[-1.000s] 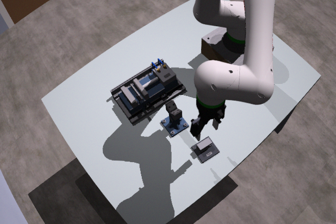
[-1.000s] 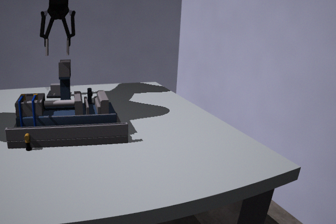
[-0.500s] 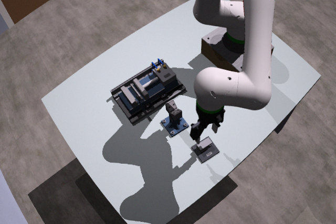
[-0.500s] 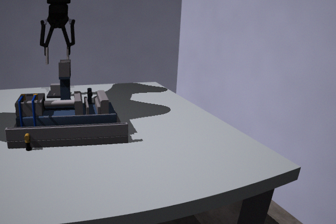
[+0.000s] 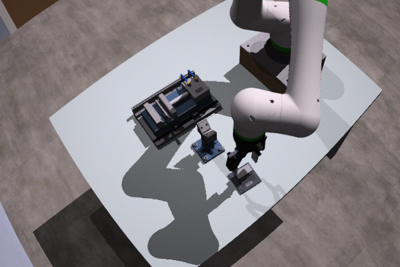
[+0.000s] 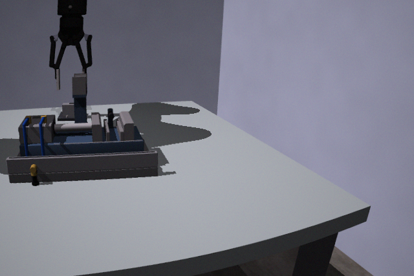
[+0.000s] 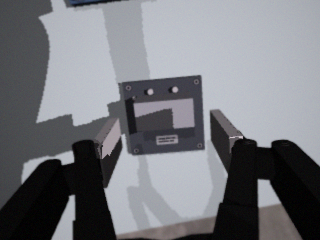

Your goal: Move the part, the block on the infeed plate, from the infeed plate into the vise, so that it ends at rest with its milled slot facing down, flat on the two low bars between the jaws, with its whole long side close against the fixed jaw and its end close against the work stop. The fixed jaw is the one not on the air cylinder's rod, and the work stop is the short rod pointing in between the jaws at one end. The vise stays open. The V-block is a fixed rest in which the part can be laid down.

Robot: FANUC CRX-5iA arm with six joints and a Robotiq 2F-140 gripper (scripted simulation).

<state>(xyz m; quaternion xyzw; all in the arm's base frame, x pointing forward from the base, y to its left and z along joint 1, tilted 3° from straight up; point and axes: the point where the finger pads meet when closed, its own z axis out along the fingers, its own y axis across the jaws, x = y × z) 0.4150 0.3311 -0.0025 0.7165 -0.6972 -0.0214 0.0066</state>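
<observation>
The part (image 7: 162, 116), a grey block, lies on the dark infeed plate near the table's front right; it also shows in the top view (image 5: 242, 172). My gripper (image 7: 165, 129) is open and empty, pointing straight down, some way above the plate with a finger to each side of the part. It shows in the top view (image 5: 244, 159) and in the exterior view (image 6: 70, 77). The vise (image 5: 175, 107) stands open at the table's middle, with its air cylinder (image 5: 195, 87) at the far end. In the exterior view the V-block hides most of the part.
The V-block (image 5: 206, 137) stands on a blue base between the vise and the infeed plate. The robot's base (image 5: 274, 60) is at the back right. The table's edge runs close in front of the infeed plate.
</observation>
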